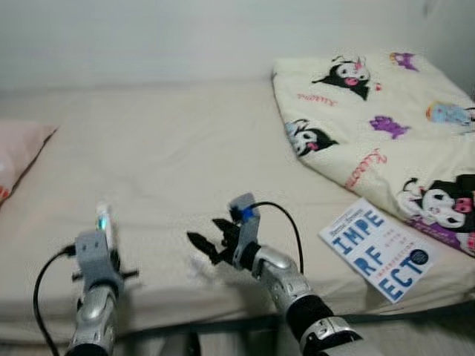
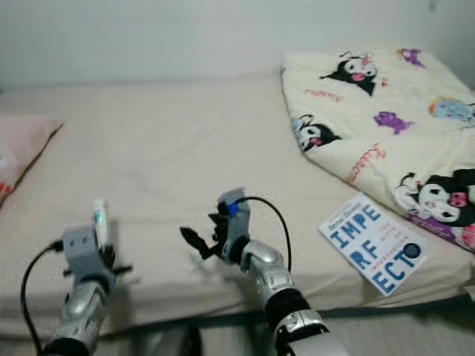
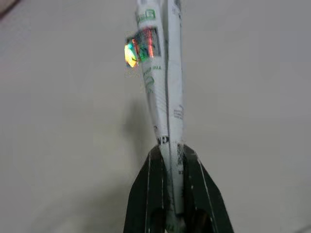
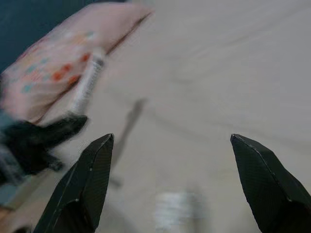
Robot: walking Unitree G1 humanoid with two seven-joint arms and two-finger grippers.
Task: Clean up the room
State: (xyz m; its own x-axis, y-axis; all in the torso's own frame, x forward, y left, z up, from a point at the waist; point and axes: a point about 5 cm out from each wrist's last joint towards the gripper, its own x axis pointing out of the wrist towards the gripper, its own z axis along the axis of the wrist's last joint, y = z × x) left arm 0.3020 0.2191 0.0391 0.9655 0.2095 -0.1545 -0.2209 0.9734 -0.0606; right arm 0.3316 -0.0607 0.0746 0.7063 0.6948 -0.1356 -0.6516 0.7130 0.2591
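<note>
Bed [image 1: 171, 156] with a beige sheet takes up most of the head view. Left gripper [image 1: 106, 239] at about 7 o'clock, low over the near edge of the mattress, fingers clamped on a white tube [image 1: 105, 220] that stands upright out of the tips. Left wrist view: the two black fingers [image 3: 150, 194] pinch the lower end of the tube [image 3: 160, 73], which has green print and a shiny holographic sticker near its far end; plain sheet behind it.

Right gripper [image 1: 210, 241] at about 6 o'clock, just above the sheet near the bed's front edge, pointing toward the left gripper. Fingers spread wide, nothing between them. Right wrist view confirms this: both fingertips [image 4: 90, 179] well apart, sheet between, blurred tube and left gripper beyond.

Pink pillow [image 1: 18, 152] with coloured spots at 9 o'clock, at the bed's left edge. Cream cartoon-print blanket [image 1: 371, 111], folded, at 2 o'clock on the right side of the bed. White book [image 1: 378, 248] with blue letters "IMPERFECT" at 4 o'clock, flat on the sheet just beside the blanket's near edge. Pale wall [image 1: 148, 37] at 12 o'clock behind the bed.
</note>
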